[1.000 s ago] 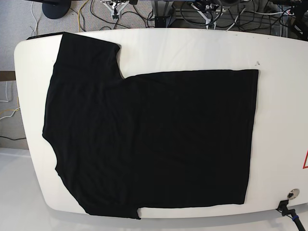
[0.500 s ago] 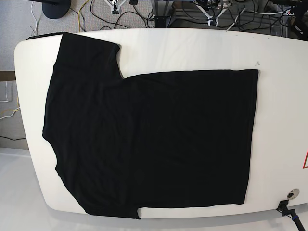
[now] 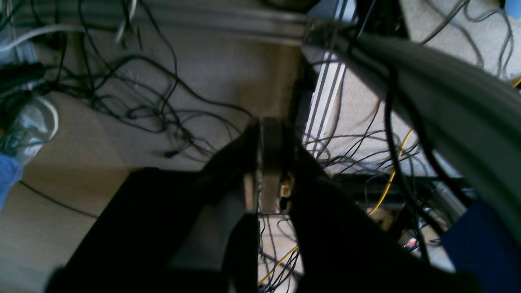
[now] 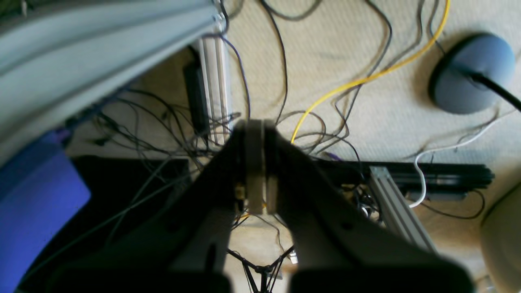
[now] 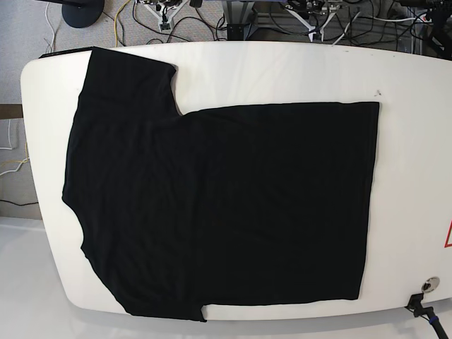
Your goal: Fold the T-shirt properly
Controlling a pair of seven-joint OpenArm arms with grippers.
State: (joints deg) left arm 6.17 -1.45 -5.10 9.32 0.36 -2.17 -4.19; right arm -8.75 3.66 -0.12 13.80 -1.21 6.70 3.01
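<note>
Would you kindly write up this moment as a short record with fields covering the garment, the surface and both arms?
garment: T-shirt, black, plain side up, spread flat and unfolded
garment position: sleeves toward the base view's left, hem toward its right
surface: white table, rounded corners
left gripper: shut, empty, off the table above floor cables
right gripper: shut, empty, also above floor cables
contact with garment: none
fold progress: not yet begun
</note>
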